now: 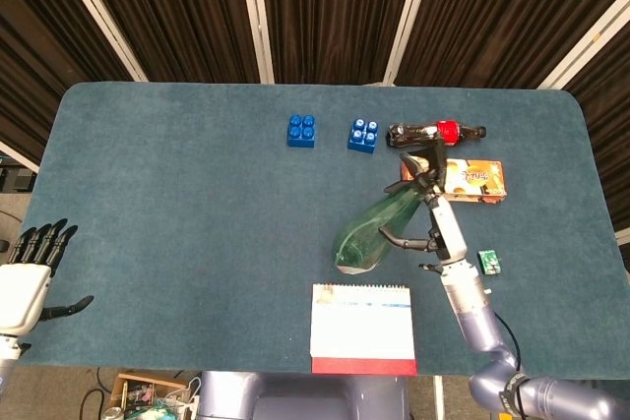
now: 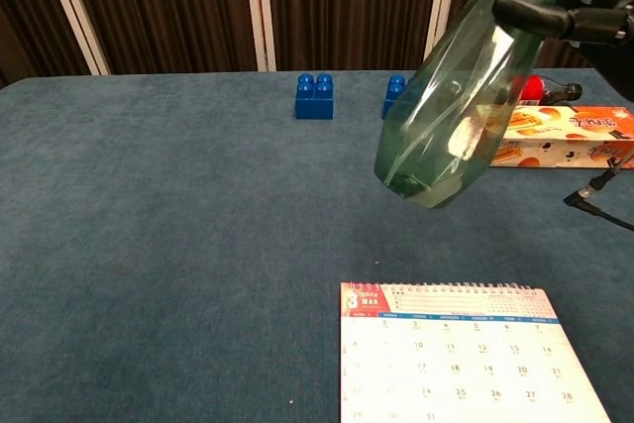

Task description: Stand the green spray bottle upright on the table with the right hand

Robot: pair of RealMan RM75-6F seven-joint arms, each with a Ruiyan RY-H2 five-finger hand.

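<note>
Right hand (image 1: 425, 206) sits right of centre in the head view, fingers wrapped about the upper part of the green spray bottle (image 1: 372, 228), gripping it near the neck. Bottle hangs tilted, base down and toward lower left of the frame, nozzle end up at the hand; in the chest view the base (image 2: 421, 180) appears clear of the blue worktop (image 1: 177, 204), not standing on it. Just beyond the hand, toward the upper right, lies an orange snack box (image 1: 474, 181), and past that a cola bottle (image 1: 435, 132) on its side. Two blue blocks (image 1: 301, 130) (image 1: 363, 135) sit at upper centre, apart from each other. A small green packet (image 1: 489, 262) lies right of the forearm. A desk calendar (image 1: 362, 328) rests at the lower centre edge, just below the bottle's base. Left hand (image 1: 30, 268) at far lower left, over the worktop edge, fingers apart, holding nothing.
</note>
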